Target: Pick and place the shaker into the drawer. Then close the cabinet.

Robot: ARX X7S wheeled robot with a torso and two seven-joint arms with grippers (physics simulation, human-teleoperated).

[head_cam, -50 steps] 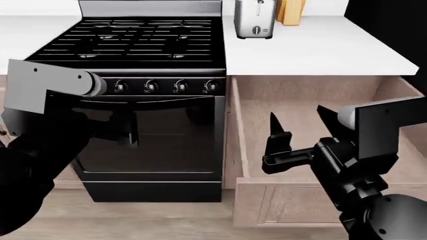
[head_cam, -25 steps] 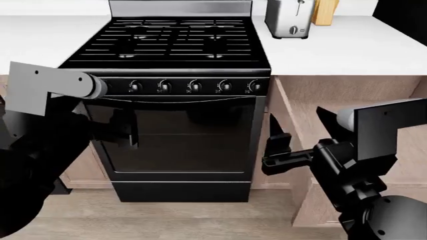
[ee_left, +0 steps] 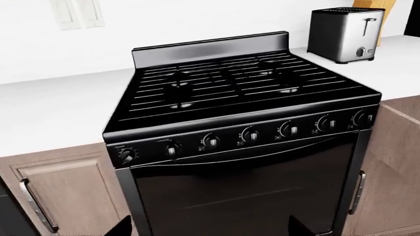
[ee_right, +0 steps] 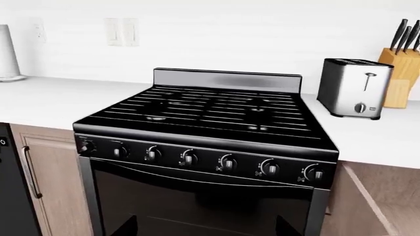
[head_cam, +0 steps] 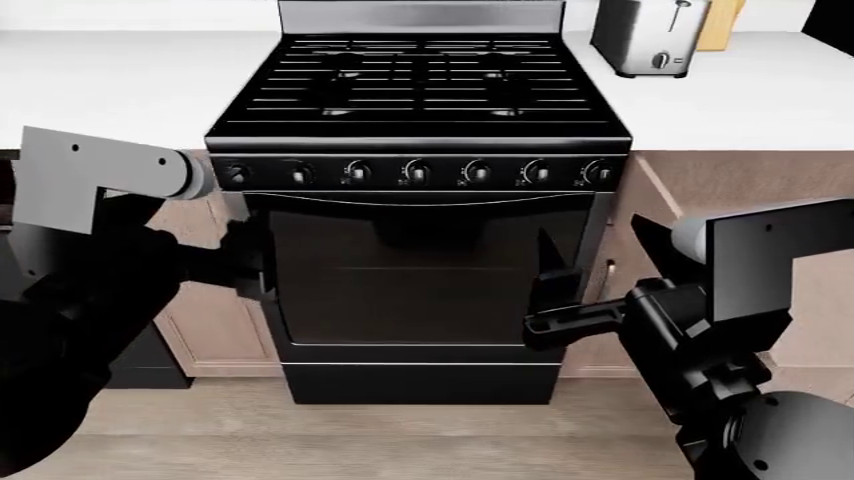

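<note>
I see no shaker in any view, so picking, placing and closing all look undone. My right gripper [head_cam: 561,290] sits lower right in the head view, fingers parted wide and empty; the left gripper [head_cam: 247,265] I cannot tell. The glossy black stove [head_cam: 420,200] fills the centre. The matte wood-grain drawer [ee_right: 367,206], lower right in the right wrist view, stands open.

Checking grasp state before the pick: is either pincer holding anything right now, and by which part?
Nothing is held. The right pincer is open and empty in front of the stove. The left pincer also shows nothing in it, and no shaker is in view.
</note>
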